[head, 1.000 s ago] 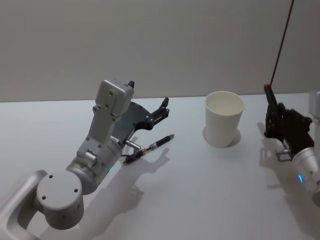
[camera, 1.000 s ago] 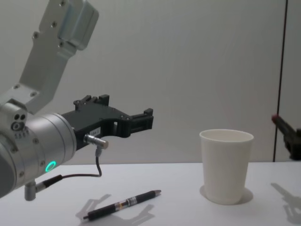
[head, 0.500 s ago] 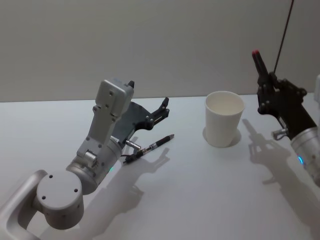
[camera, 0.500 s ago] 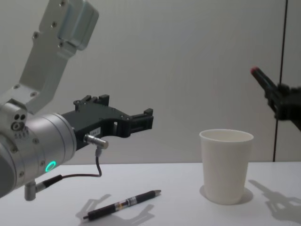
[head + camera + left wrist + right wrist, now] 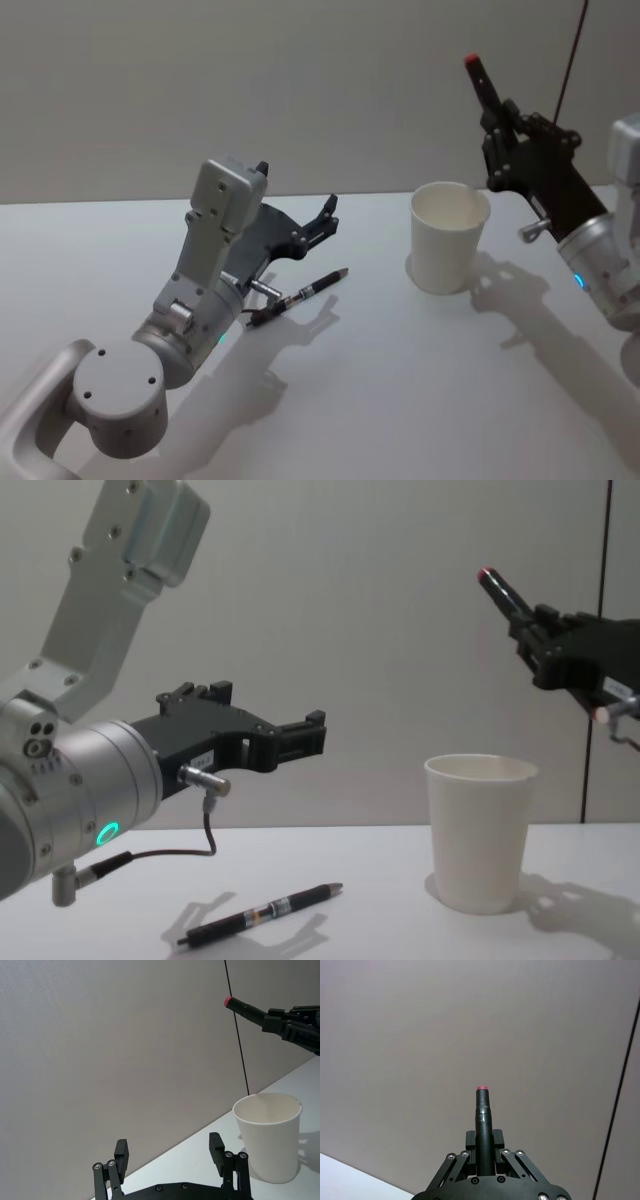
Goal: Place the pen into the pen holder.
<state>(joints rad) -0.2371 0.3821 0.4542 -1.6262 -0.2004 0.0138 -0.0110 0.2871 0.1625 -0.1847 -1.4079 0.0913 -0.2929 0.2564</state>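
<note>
Head view: the right gripper point(image 5: 499, 112) hangs above and just right of the plain white tapered paper-cup pen holder point(image 5: 447, 245). Its jaws are closed on a black pen with a red end point(image 5: 480, 80), which slants up toward the holder's side. The left gripper point(image 5: 296, 195) is parked well left of the pen holder, jaws open and empty, over a second black pen point(image 5: 300, 293) lying flat on the white tabletop point(image 5: 400, 400).

Left wrist view: the held pen sits higher than the holder's rolled rim, apart from it.

Right wrist view: the jaws pinch the shaft squarely, with a long red-ended length standing clear of them.

Chest view: the pen is above the rim's right side. I would centre it over the mouth, turn the wrist until the shaft is near upright, and lower one end inside the rim before opening. A slanted drop could catch the rim and tip the light cup.
</note>
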